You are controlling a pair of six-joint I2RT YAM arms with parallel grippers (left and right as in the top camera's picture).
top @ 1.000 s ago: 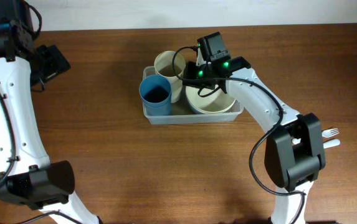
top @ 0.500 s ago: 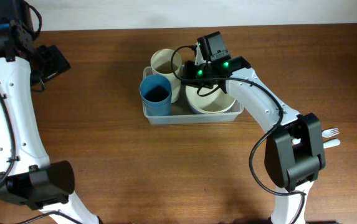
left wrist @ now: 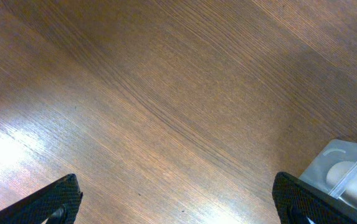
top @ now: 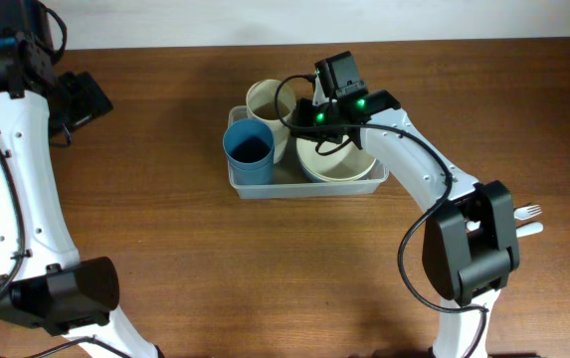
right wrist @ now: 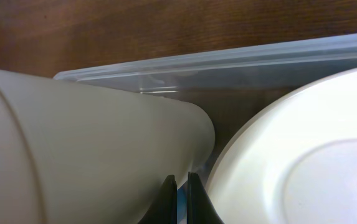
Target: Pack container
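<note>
While the left gripper [left wrist: 178, 200] hangs over the wood at the far left of the table [top: 165, 259] with its fingers spread wide and nothing between them, the right gripper [right wrist: 182, 186] is above the container [top: 304, 189], its fingers pressed shut with no object seen between them. Those tips sit over the gap between a cream cup [top: 268, 102] and a cream bowl [top: 339, 164]. The container lies mid-table, toward the far edge, and also holds a blue cup [top: 249, 149], upright at its left end beside the cream cup. A pale fork [top: 529, 212] lies well apart at the right, near the right arm's elbow.
</note>
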